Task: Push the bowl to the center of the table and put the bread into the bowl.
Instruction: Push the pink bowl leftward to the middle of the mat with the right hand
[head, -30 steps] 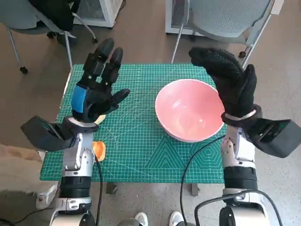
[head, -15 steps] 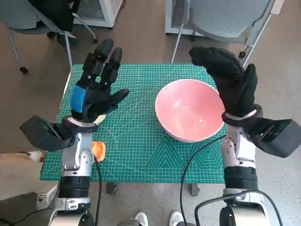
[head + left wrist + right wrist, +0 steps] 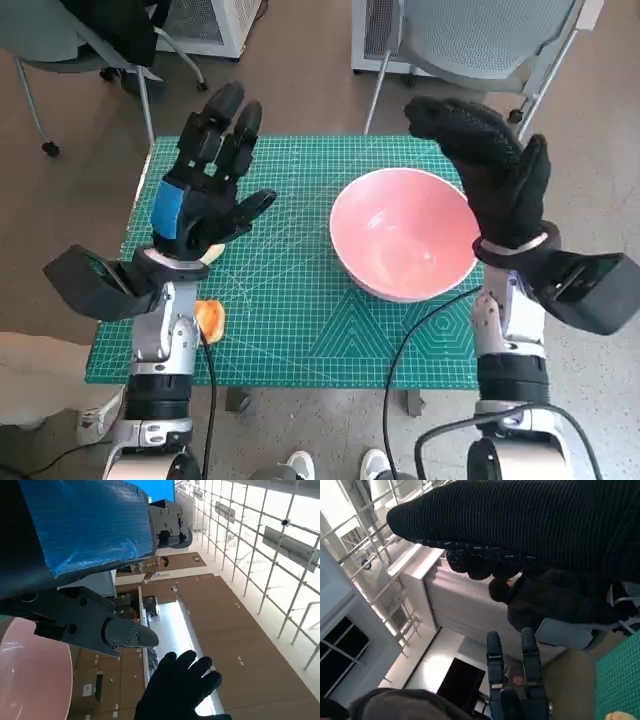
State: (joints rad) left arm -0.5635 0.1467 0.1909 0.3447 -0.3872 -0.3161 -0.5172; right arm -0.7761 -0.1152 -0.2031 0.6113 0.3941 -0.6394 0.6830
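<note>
The pink bowl (image 3: 403, 247) sits on the green cutting mat (image 3: 290, 320), right of the mat's middle. The bread (image 3: 211, 318) lies near the mat's left edge, well apart from the bowl and partly hidden by the left forearm. The left hand (image 3: 205, 180) is raised above the mat left of the bowl, fingers spread, holding nothing. The right hand (image 3: 490, 170) stands upright just beside the bowl's right rim, fingers extended, holding nothing.

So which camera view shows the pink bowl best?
The head view: the whole pink bowl lies on the green mat, beside the right hand. The left wrist view catches only one edge of it; the right wrist view shows none.
</note>
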